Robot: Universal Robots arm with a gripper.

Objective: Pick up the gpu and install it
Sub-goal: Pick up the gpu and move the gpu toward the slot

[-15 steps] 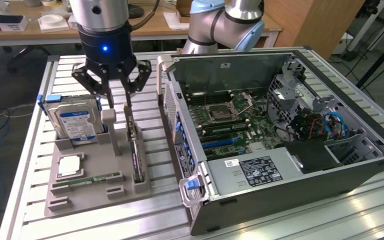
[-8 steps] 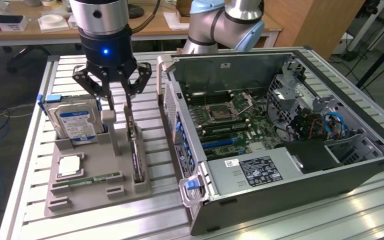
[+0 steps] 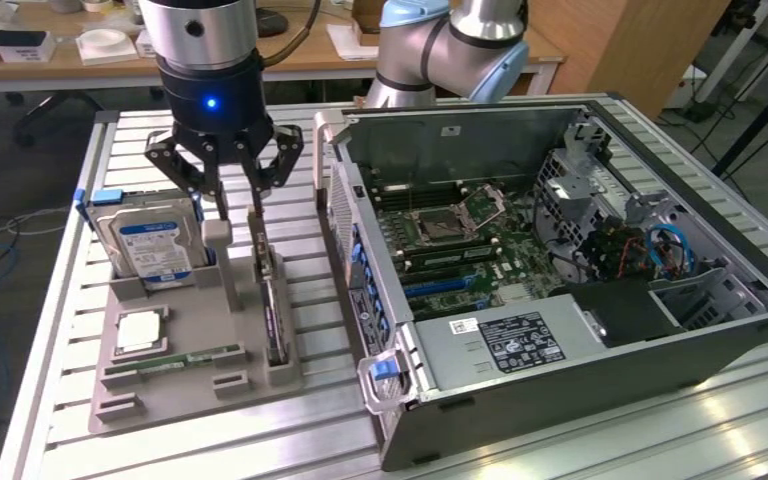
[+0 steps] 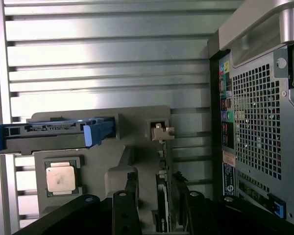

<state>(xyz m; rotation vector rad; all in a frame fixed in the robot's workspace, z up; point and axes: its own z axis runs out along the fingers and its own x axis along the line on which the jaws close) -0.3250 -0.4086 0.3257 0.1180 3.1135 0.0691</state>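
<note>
The gpu (image 3: 272, 310) stands on its long edge in a slot of the grey holder tray (image 3: 157, 405), a thin dark card seen edge-on. In the wrist view the gpu (image 4: 162, 205) runs between my two fingers, with its silver bracket (image 4: 161, 132) at the far end. My gripper (image 3: 237, 208) hangs open just above the card's far end. Its fingers (image 4: 131, 191) stand on either side of the card without touching it. The gripper (image 4: 156, 196) holds nothing.
The tray also holds an upright hard drive (image 3: 151, 245) with a blue-white label, a CPU (image 3: 137, 335) and a green memory stick (image 3: 177, 358). The open computer case (image 3: 558, 250) lies close beside the tray on the slatted metal table (image 3: 51, 330), motherboard facing up.
</note>
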